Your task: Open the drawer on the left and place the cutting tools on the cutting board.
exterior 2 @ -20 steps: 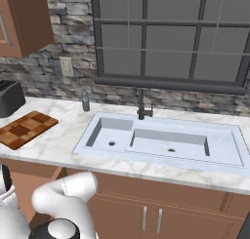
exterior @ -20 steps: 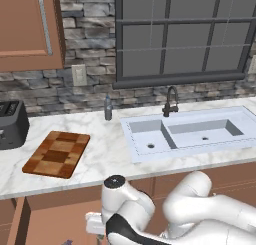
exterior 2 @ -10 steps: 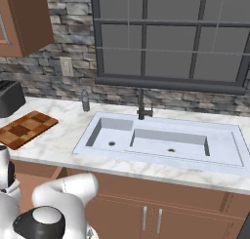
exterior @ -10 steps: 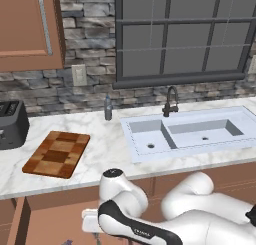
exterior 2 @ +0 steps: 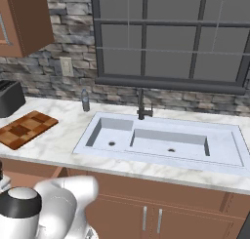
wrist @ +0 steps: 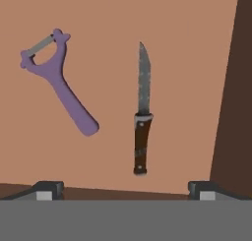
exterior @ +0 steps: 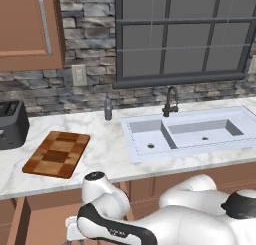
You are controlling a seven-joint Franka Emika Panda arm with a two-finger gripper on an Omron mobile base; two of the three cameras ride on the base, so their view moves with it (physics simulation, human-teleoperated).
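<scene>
hovering w/ hand wide open over knife, peeler beside.

Above my fingers lies a purple peeler and a grey-bladed knife with dark handle on the reddish-brown drawer floor; the cutting board is brown-checkered.

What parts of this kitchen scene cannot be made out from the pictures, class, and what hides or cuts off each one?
- Drawer: left base view shows one corner; the picture's edge and the arm hide the rest.
- Toaster: cut by the left edge in the left base view.
- Gripper: hand view shows just the fingertips, open; the rest is cut off at the bottom.
- Peeler and knife: whether they touch the drawer floor cannot be told.
</scene>
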